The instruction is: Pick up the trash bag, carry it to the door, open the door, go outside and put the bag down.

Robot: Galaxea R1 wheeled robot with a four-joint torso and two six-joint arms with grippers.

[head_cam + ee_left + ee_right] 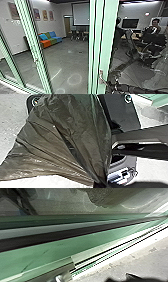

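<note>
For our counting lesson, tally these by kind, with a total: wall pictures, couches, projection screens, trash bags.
Rectangular wall pictures: 4
Orange, green and blue couch: 1
Large white projection screen: 1
Dark, wrinkled plastic trash bag: 1
Total: 7

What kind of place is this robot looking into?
Probably an office lounge or meeting room behind green-framed glass: a colourful sofa, a projection screen and a monitor show it.

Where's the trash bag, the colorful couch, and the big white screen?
Trash bag (80, 131): left wrist view, on the crinkly middle of its side.
Couch (51, 39): head view, on the green part in its middle.
Screen (81, 15): head view, on the middle of its white front.
</note>
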